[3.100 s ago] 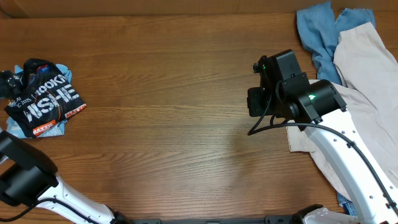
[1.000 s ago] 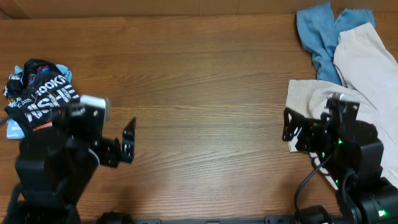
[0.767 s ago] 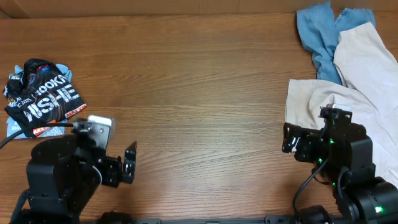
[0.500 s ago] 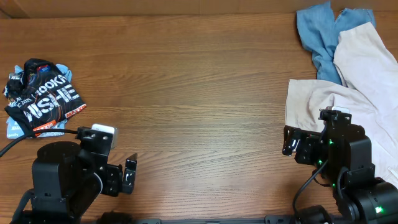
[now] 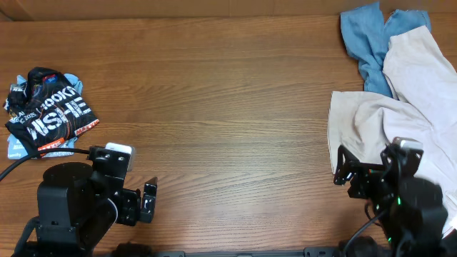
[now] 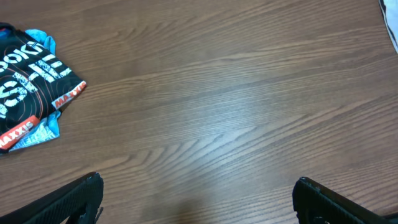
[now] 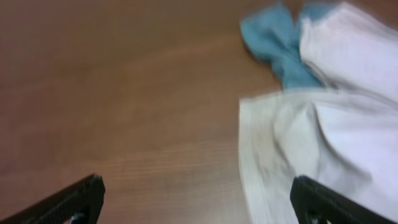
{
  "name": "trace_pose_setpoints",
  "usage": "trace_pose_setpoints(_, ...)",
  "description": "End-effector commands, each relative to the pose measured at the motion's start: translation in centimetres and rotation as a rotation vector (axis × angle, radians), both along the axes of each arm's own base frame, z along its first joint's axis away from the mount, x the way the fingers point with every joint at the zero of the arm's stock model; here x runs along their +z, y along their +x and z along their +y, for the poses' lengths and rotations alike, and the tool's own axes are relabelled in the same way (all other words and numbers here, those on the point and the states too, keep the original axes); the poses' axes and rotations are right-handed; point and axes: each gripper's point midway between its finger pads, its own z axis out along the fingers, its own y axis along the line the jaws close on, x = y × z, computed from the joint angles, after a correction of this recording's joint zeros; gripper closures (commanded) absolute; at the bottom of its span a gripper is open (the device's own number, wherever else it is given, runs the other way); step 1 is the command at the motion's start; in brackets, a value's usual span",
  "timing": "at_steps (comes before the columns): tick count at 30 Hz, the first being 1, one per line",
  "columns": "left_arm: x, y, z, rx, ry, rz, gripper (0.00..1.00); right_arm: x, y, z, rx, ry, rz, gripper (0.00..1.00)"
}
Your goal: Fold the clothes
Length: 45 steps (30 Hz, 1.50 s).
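Left fingers (image 6: 79, 198), black garment (image 6: 30, 87) well apart

The only readable print is on the black garment (image 5: 48, 113) at the left end of the bench (image 5: 228, 107). It has large white block letters cut off by folds, with "OOKI" legible on the upper line and "ISHE" on the lower from overhead. In the left wrist view this garment (image 6: 31, 93) shows the brand "MAXXIS" twice, on orange-red strips (image 6: 69, 97) along its lower edge; its smaller print is too small to read.
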Motion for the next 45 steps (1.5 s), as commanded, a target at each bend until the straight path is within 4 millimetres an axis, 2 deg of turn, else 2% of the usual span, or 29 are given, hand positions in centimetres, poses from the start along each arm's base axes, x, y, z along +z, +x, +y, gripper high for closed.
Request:
trace_pose_setpoints(1, -0.2, -0.1, 0.1, 0.014, -0.006, 0.004, 0.0, -2.4, 0.1, -0.6, -0.001, -0.049, -0.104, 0.0)
trace_pose_setpoints(7, -0.2, -0.1, 0.1, 0.014, -0.005, 0.005, 0.0, -4.4, 1.5, -0.3, 0.004, -0.011, -0.329, 0.0)
trace_pose_setpoints(11, -0.2, -0.1, 0.1, 0.015, -0.005, 0.005, 0.0, -5.3, 2.1, -0.2, 0.01, -0.021, -0.389, 0.0)
trace_pose_setpoints(15, -0.2, -0.1, 0.1, 0.014, -0.005, 0.005, 0.0, -6.1, 2.8, 0.0, 0.038, -0.1, -0.419, 0.0)
trace_pose_setpoints(16, -0.2, -0.1, 0.1, 0.014, -0.005, 0.005, 0.0, -6.7, 3.0, 0.0, 0.041, -0.112, -0.414, 0.0)
trace_pose_setpoints(19, -0.2, -0.1, 0.1, 0.014, -0.005, 0.005, 0.0, -9.8, 3.2, 0.4, 0.068, -0.115, -0.341, 0.0)
trace_pose_setpoints(23, -0.2, -0.1, 0.1, 0.014, -0.005, 0.005, 0.0, -9.9, 3.2, 1.0, 0.103, -0.112, -0.343, 0.0)
trace_pose_setpoints(45, -0.2, -0.1, 0.1, 0.014, -0.005, 0.005, 0.0, -9.9, 3.2, 1.0, 0.104, -0.111, -0.343, 0.0)
